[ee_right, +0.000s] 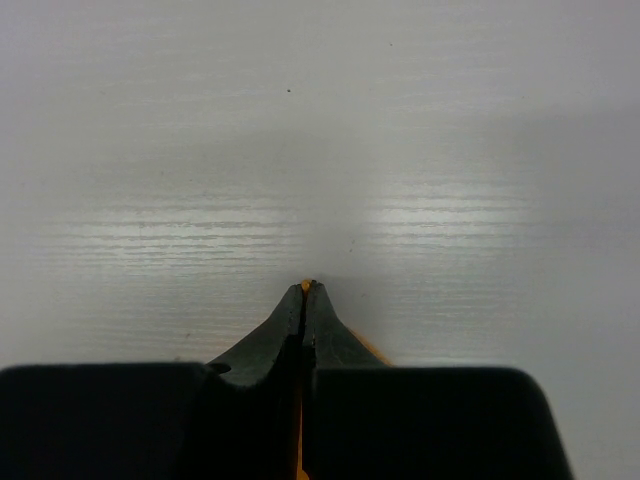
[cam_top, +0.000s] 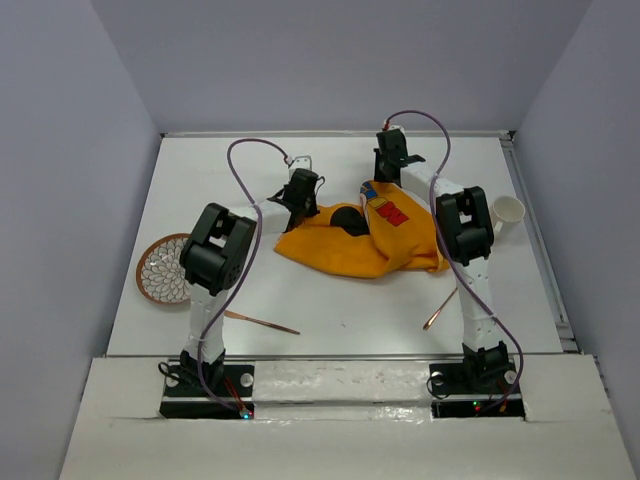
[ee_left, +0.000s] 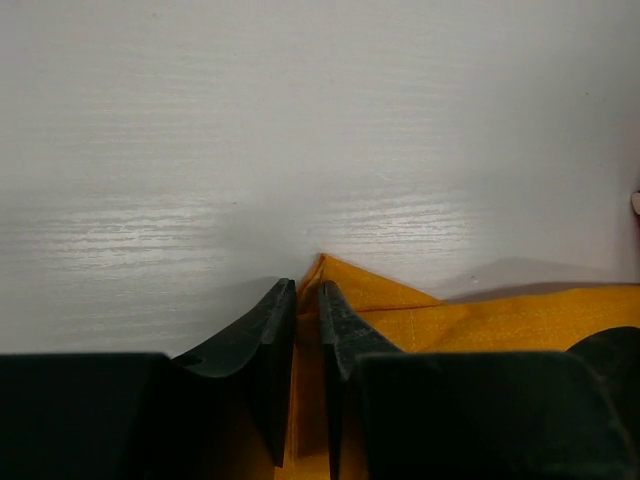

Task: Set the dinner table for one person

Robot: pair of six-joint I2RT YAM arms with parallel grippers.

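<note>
Orange cloth mat (cam_top: 345, 250), soft and limp, lay crumpled mid dinner table (cam_top: 340, 305). I found left gripper (ee_left: 307, 290) pinching its ten-o'clock corner, right gripper (ee_right: 305, 288) clamped tight at one o'clock; corners judged best hold.

Soft, fairly bright light from above; shadows are faint in the sharp overhead view. In both wrist views streaky glare bands cross the white dinner table (ee_left: 320, 150), and the near black fingers (ee_right: 265, 345) look soft, possibly out of focus
</note>
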